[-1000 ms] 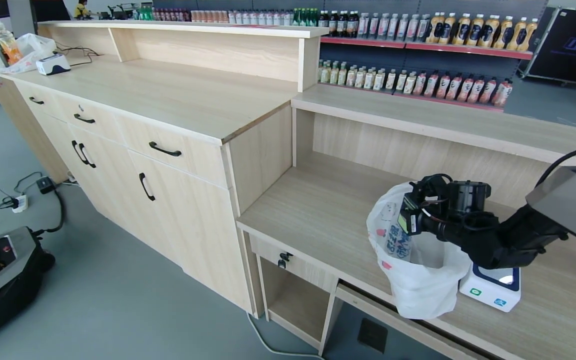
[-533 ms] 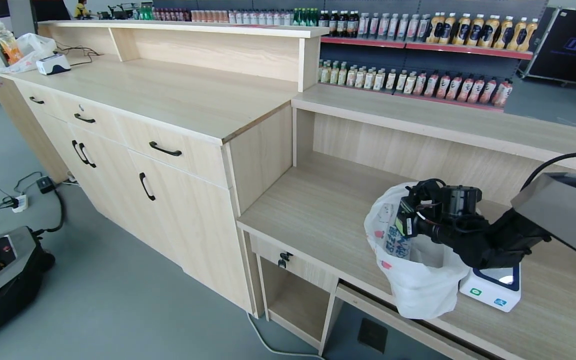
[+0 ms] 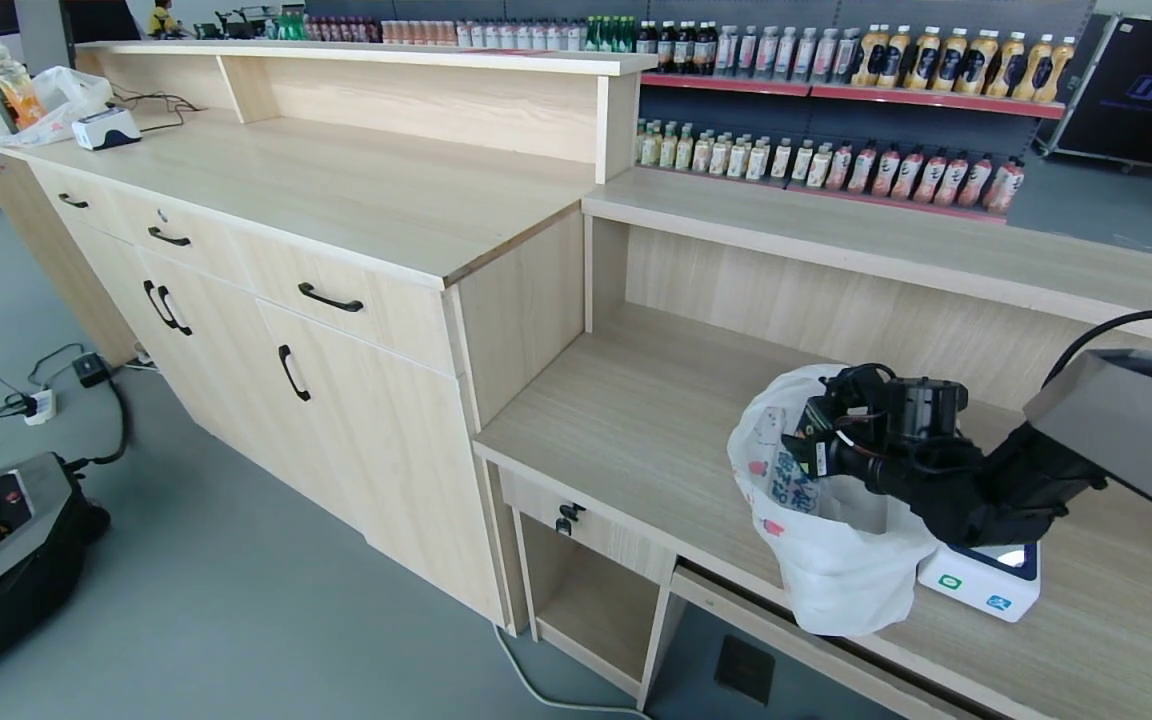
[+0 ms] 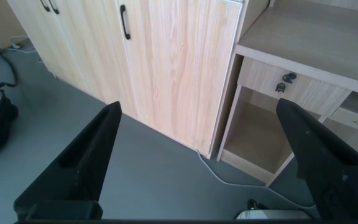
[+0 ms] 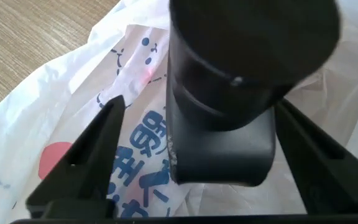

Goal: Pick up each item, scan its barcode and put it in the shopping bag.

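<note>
A white shopping bag (image 3: 836, 570) with blue and red print stands on the low wooden counter (image 3: 636, 420), its mouth open upward. My right gripper (image 3: 799, 455) hangs at the bag's mouth, over its left rim. In the right wrist view, a dark cylindrical item (image 5: 229, 93) sits between the spread fingers of the right gripper (image 5: 201, 106), above the printed bag (image 5: 104, 124); a gap shows on one side of it. A white barcode scanner (image 3: 981, 585) rests just right of the bag, under my right arm. My left gripper (image 4: 197, 109) is open over the grey floor, holding nothing.
A taller counter (image 3: 336, 190) with drawers and cupboard doors stands to the left; another bag (image 3: 36, 105) with a bottle and a small scanner (image 3: 106, 128) sit at its far end. Shelves of bottles (image 3: 836, 160) line the back. Cables (image 3: 56, 400) lie on the floor.
My right arm has dipped lower at the bag's mouth. The bag's rim has sagged a little. The rest has stayed put.
</note>
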Robot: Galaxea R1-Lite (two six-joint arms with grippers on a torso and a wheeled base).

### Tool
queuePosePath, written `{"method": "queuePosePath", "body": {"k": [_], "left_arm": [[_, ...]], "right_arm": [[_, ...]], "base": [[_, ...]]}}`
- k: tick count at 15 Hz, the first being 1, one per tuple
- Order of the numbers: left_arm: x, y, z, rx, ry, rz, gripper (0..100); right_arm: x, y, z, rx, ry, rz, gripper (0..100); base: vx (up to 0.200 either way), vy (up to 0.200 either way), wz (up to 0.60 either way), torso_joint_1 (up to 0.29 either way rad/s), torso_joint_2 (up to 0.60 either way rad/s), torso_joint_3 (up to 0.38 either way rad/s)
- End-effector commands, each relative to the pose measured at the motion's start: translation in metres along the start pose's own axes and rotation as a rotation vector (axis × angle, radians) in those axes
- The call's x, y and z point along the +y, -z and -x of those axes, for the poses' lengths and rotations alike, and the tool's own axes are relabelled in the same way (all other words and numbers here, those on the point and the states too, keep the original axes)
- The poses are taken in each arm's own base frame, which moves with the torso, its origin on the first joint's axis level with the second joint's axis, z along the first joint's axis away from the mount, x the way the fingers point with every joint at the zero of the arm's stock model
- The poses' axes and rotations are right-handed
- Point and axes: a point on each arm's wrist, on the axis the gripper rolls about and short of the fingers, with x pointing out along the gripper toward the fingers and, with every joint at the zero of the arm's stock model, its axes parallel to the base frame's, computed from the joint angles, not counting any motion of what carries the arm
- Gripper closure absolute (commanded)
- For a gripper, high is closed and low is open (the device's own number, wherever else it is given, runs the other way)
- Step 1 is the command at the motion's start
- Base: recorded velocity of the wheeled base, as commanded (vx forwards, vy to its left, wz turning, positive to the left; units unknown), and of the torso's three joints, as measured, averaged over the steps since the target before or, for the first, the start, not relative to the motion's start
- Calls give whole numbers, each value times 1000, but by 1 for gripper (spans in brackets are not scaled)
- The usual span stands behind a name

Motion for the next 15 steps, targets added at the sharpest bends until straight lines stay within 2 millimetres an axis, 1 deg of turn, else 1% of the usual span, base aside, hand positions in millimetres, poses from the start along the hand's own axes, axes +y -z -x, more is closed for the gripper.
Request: {"method": "queuePosePath", "body": {"k": [1, 2, 3, 4, 5, 6, 7, 8, 9, 10, 11, 12, 13, 14, 15], "left_arm": [[0, 0, 0, -1, 0, 0, 0], [0, 0, 0, -1, 0, 0, 0], [0, 0, 0, 1, 0, 0, 0], [0, 0, 0, -1, 0, 0, 0], [0, 0, 0, -1, 0, 0, 0], [0, 0, 0, -1, 0, 0, 0], [0, 0, 0, -1, 0, 0, 0], [0, 0, 0, -1, 0, 0, 0], [0, 0, 0, -1, 0, 0, 0], [0, 0, 0, -1, 0, 0, 0], [0, 0, 0, -1, 0, 0, 0], [0, 0, 0, -1, 0, 0, 0], [0, 0, 0, -1, -2, 0, 0], [0, 0, 0, -1, 0, 0, 0], [0, 0, 0, -1, 0, 0, 0]], "right_arm": [[0, -56, 36, -122, -10, -8, 0], [-5, -75, 60, -135, -1, -9, 0], [-13, -89, 85, -150, 18, -16, 0], [-30, -101, 134, -163, 71, -18, 0], [-36, -107, 164, -174, 102, -5, 0], [-44, -105, 214, -159, 167, 61, 0], [-53, -96, 246, -133, 239, 153, 0], [-66, -86, 272, -94, 339, 243, 0], [-78, -77, 296, -55, 445, 295, 0], [-81, -74, 315, -34, 507, 302, 0], [-79, -75, 326, -33, 526, 297, 0], [-81, -74, 333, -19, 579, 279, 0], [-83, -71, 334, -6, 605, 261, 0], [-84, -65, 331, 34, 619, 207, 0], [-87, -59, 319, 75, 591, 192, 0]], "base": [[0, 0, 0, 0, 0, 0], [0, 0, 0, 0, 0, 0], [0, 0, 0, 0, 0, 0], [0, 0, 0, 0, 0, 0], [0, 0, 0, 0, 0, 0], [0, 0, 0, 0, 0, 0], [0, 0, 0, 0, 0, 0], [0, 0, 0, 0, 0, 0], [0, 0, -600, 7, 2, 7], [0, 0, -600, 2, 2, 2], [0, 0, -600, 2, -2, 2], [0, 0, -600, 2, 7, 2], [0, 0, -600, 7, 7, 7], [0, 0, -600, -2, 2, 2], [0, 0, -600, -2, -2, 7]]}}
